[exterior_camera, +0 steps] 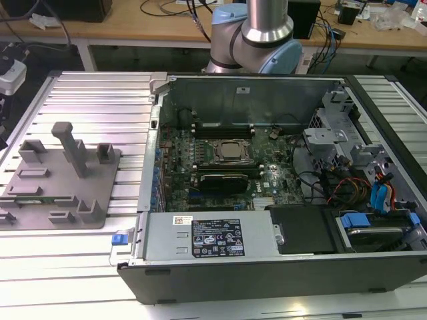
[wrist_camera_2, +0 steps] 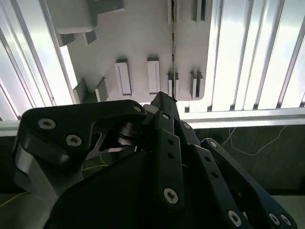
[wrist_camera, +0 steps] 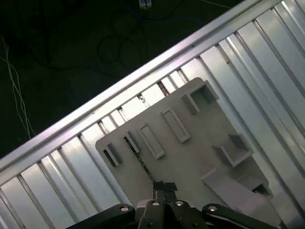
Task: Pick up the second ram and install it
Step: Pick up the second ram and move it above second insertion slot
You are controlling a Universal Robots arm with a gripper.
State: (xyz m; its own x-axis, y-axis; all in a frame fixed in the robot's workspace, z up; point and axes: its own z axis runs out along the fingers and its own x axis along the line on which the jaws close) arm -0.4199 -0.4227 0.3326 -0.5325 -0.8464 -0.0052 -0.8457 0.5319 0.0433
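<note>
The second ram [exterior_camera: 41, 199] lay in the grey fixture [exterior_camera: 100, 175], near its eight o'clock corner in the exterior view. It stood on its long edge in a row of small holders. That suited a grasp from above, because the slim green board offered its top edge and both flat faces were free. In the first wrist view it showed edge-on as a thin dark line [wrist_camera: 145, 167] crossing the fixture plate [wrist_camera: 190, 157].

The gripper [wrist_camera: 165, 187] hung well above the fixture and was not touching it. Its fingers [wrist_camera: 159, 187] were drawn close together with nothing between them, so the ram had not yet been picked up. The tips lined up with the thin line of the board, and I judged that the wrist was turned that way so each finger would come down along one flat face of the stick.

The fixture sat on the ribbed metal surface [exterior_camera: 87, 93], at about nine o'clock from the open computer case [exterior_camera: 200, 237] and just beside it. That made for a short carry from holder to board. Inside the case the long black memory slots [exterior_camera: 223, 127] lay at twelve o'clock from the processor [exterior_camera: 231, 151], and another bank [exterior_camera: 227, 177] lay at six o'clock. With the case on its side and its cover off, the slots faced upward and could take a board pressed straight down. I could not tell which slot was meant for this stick. The arm [exterior_camera: 267, 27] rose at twelve o'clock behind the case.
</note>
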